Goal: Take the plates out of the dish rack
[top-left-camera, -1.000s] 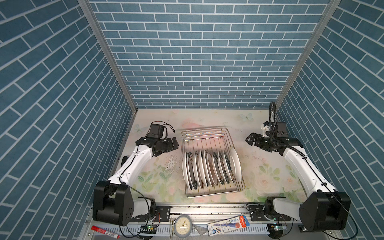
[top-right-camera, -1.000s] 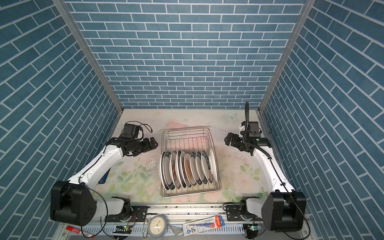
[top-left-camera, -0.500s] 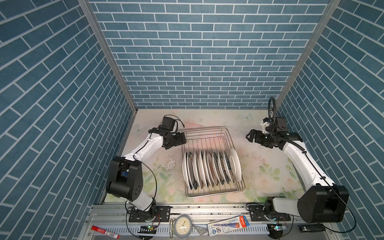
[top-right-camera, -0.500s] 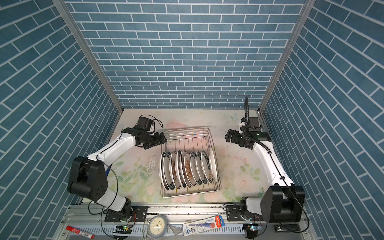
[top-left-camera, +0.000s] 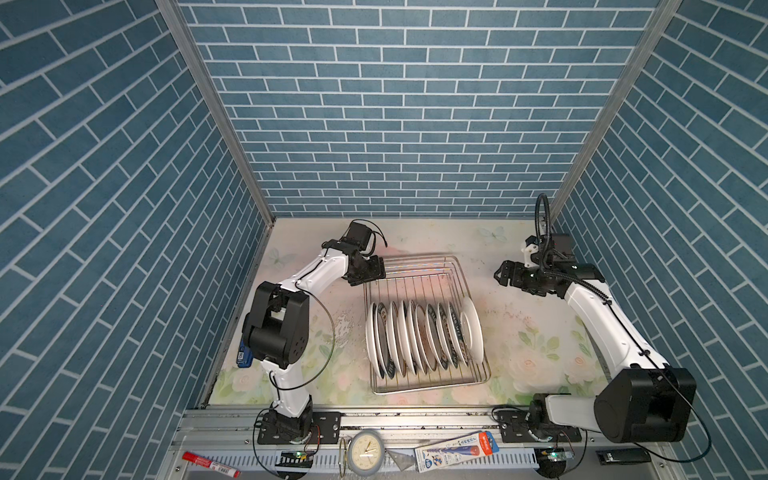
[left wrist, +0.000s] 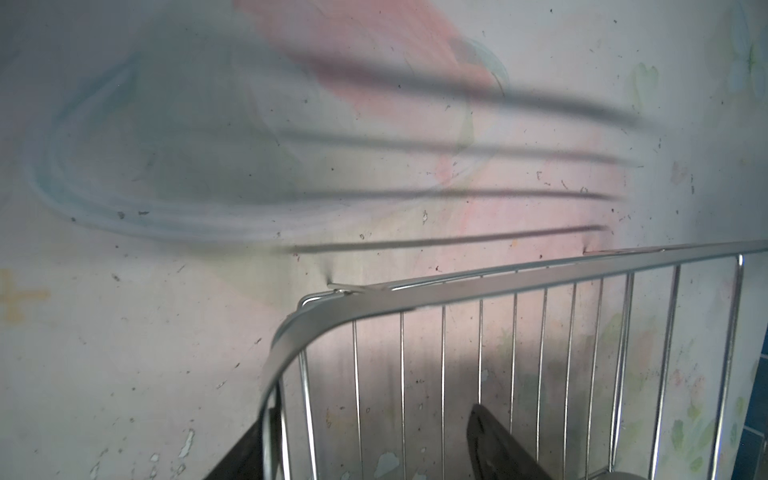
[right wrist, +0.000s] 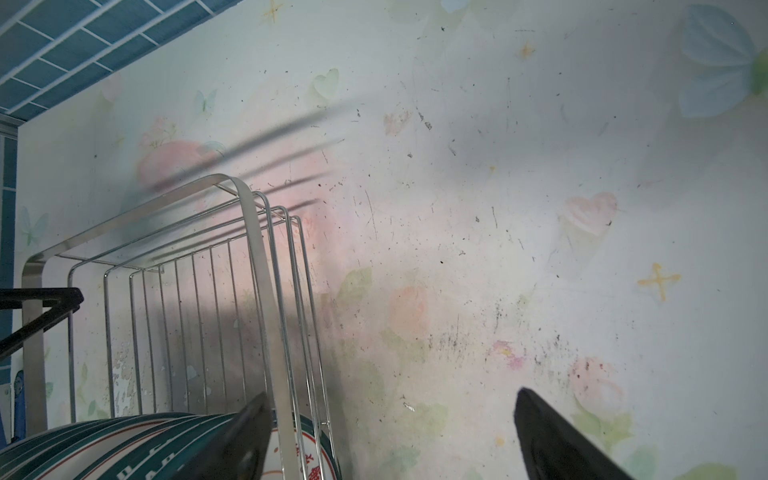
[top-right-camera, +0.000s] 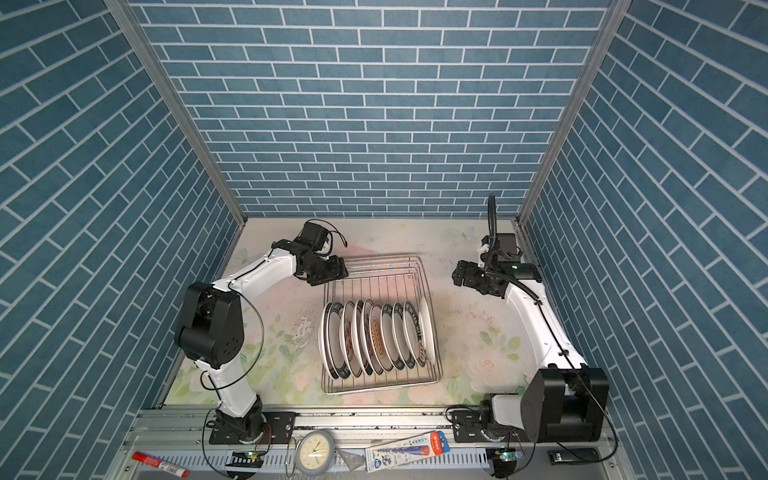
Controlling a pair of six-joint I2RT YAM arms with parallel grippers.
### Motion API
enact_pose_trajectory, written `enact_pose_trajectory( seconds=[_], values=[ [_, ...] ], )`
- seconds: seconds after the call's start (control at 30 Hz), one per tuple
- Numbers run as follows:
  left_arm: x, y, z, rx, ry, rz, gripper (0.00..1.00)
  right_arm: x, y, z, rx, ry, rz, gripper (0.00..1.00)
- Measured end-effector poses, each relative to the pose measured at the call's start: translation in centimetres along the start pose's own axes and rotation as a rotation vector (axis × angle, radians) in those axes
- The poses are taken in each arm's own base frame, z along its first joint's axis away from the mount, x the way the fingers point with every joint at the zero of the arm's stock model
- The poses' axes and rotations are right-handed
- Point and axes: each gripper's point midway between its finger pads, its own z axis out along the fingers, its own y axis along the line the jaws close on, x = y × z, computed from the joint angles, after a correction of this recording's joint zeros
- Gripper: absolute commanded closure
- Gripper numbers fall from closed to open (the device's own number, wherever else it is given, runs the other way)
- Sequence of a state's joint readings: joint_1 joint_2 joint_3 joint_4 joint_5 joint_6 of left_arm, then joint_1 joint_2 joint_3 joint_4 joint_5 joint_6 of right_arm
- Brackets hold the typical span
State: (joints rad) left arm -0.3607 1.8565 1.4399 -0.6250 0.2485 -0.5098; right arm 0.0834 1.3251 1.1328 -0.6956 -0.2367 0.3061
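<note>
Straddling the far left rim of the dish rack (top-left-camera: 415, 259) with the left gripper (top-left-camera: 374, 272), jaws parted, unclamped. Hovering right of it with the right gripper (top-left-camera: 500, 274), spread wide, empty. Holding the plates (top-left-camera: 419, 336) on edge in its near half.

- Lower centre of a top view, blister pack (top-right-camera: 407, 452): round mark at left end appeared to read "HB". Print on red tab was illegible.
- Lower left, red marker (top-left-camera: 211, 464): white label print was too small to read.
- Bottom edge, clock (top-left-camera: 365, 455): dial numerals were unreadable.
- Right wrist view, lower left, plates (right wrist: 137, 453): dark green rim lettering and red characters were present, not decipherable.
</note>
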Motion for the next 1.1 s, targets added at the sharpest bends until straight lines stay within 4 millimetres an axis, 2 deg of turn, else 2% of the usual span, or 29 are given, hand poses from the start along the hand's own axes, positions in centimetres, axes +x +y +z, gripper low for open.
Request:
enact_pose_trajectory(
  seconds=[0.2, 0.37, 0.53, 0.63, 0.83, 0.93, 1.1],
  values=[
    [-1.1, -2.1, 1.2, 0.017, 0.012, 0.027, 0.31, 0.5, -0.5, 1.4, 0.012, 0.043, 0.01, 0.1],
    [-2.4, -4.9, 2.7, 0.036, 0.033, 0.069, 0.3, 0.0, -0.5, 2.3, 0.009, 0.061, -0.002, 0.11],
    [-3.5, -8.7, 4.4, 0.086, 0.035, 0.13, 0.3, -2.6, 0.1, 3.3, 0.001, 0.052, -0.034, 0.14],
    [-3.8, -10.9, 5.4, 0.118, 0.042, 0.159, 0.3, -4.1, 0.5, 3.9, -0.009, 0.05, -0.063, 0.22],
    [-4.1, -14.5, 6.6, 0.176, 0.043, 0.219, 0.27, -6.1, 0.7, 5.2, -0.008, 0.066, -0.143, 0.22],
    [-3.9, -15.4, 6.9, 0.194, 0.048, 0.239, 0.23, -6.3, 0.6, 5.6, -0.001, 0.08, -0.178, 0.22],
    [-3.8, -15.8, 6.7, 0.192, 0.053, 0.264, 0.17, -6.2, 0.9, 6.3, -0.008, 0.106, -0.251, 0.22]
  ],
)
